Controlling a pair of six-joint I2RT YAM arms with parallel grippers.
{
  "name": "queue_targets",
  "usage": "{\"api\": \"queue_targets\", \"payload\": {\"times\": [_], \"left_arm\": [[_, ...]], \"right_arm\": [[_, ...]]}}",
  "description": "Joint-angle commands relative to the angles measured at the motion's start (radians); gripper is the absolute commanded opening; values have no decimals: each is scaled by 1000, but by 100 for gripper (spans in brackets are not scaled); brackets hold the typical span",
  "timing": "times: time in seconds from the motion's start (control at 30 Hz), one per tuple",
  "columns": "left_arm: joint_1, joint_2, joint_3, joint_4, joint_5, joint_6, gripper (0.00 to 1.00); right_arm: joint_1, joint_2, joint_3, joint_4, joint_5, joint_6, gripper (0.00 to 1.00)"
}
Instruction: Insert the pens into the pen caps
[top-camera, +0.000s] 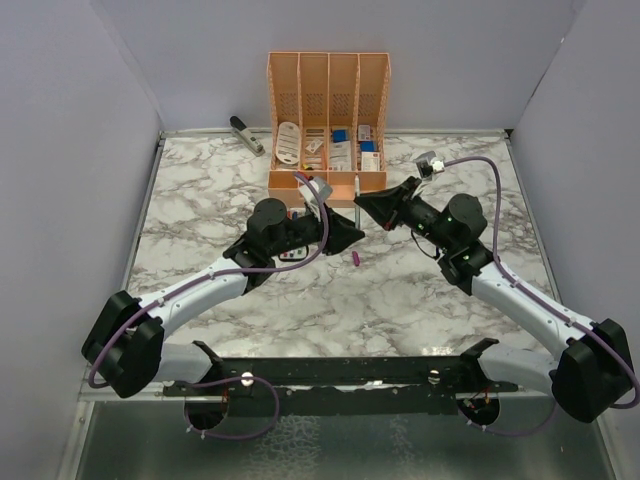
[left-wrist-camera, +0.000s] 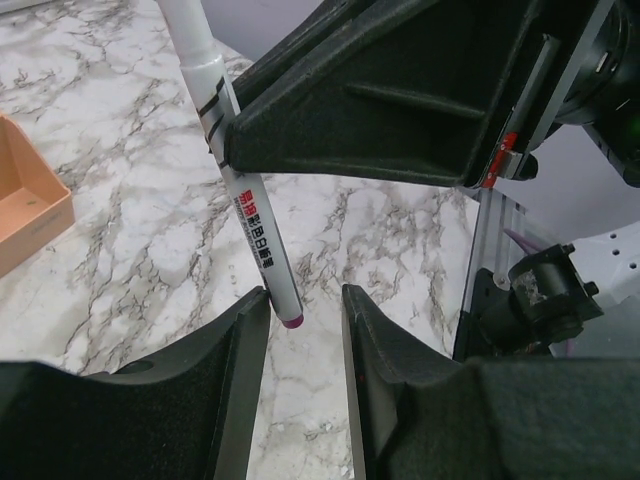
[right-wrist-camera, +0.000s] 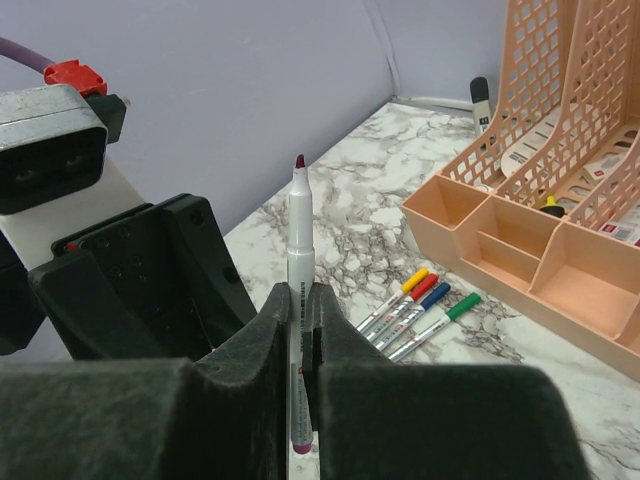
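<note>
My right gripper (right-wrist-camera: 303, 300) is shut on a whitish-grey pen (right-wrist-camera: 300, 230), held upright with its dark purple tip (right-wrist-camera: 299, 162) uncapped at the top. In the left wrist view the same pen (left-wrist-camera: 255, 235) slants down from the right gripper's fingers (left-wrist-camera: 380, 110), and its purple butt end (left-wrist-camera: 291, 320) hangs just at my left gripper's (left-wrist-camera: 305, 293) fingertips. That left gripper is open and holds nothing. A purple pen cap (top-camera: 356, 259) lies on the marble below the two grippers (top-camera: 345, 235), (top-camera: 365, 205). Several capped pens (right-wrist-camera: 415, 300) with yellow, red, blue and green caps lie side by side.
The orange organiser (top-camera: 328, 120) stands at the back centre, its low front tray (right-wrist-camera: 520, 250) close to the capped pens. A thick white marker with a black cap lies at the back left. Purple-grey walls enclose the marble table (top-camera: 200, 200) on three sides.
</note>
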Motion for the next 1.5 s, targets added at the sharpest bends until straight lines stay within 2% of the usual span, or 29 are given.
{"api": "queue_targets", "payload": {"times": [0.0,0.4,1.07,1.27,1.37,1.47], "left_arm": [[7,1,35,71,53,-15,38],[16,-2,29,86,4,-32,38],[21,17,24,117,-9,-55,31],[24,11,11,141,-36,-71,16],[30,5,6,148,-45,-74,1],[40,-2,-3,148,-55,-76,0]], "right_arm": [[1,-5,0,41,-49,16,1],[1,-10,-13,54,-81,51,2],[2,6,-32,97,-116,88,2],[1,10,-31,86,-113,85,2],[1,11,-33,76,-108,82,2],[1,11,-29,63,-101,77,2]]}}
